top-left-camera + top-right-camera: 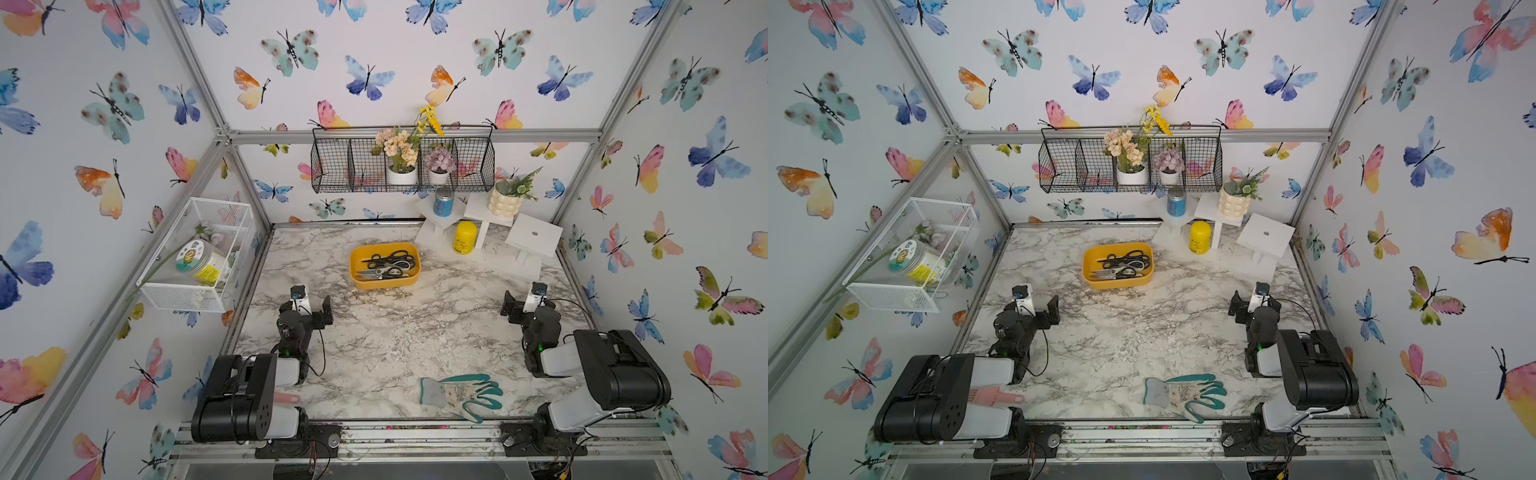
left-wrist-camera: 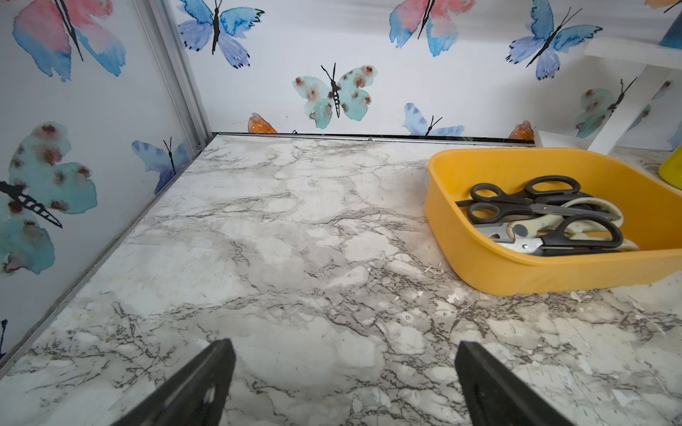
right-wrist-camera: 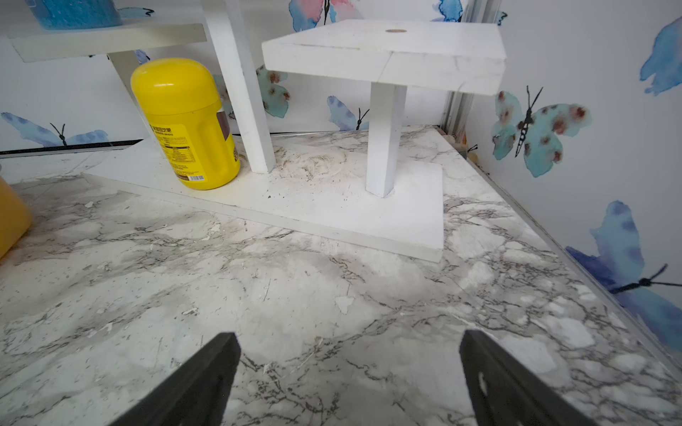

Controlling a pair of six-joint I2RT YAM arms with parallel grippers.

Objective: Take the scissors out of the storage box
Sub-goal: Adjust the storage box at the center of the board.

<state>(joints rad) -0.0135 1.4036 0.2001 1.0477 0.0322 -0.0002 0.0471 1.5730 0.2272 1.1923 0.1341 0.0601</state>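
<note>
Scissors [image 2: 542,210] heaped in yellow storage box [image 2: 516,276], desk [image 1: 395,340] rear | both arms' jaws spread empty, readied to reach

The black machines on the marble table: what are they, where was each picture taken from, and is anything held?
They are robot arms, a left arm and a right arm, each ending in a two-fingered gripper. Two pictures come from a camera pair overhead, looking down on the whole table; the other two come from a camera on each wrist, looking past its fingers. On the table sit a yellow box with scissors inside, a teal glove near the front edge, and a yellow bottle on a white stand's base. The left gripper and right gripper are both open, holding nothing.
</note>
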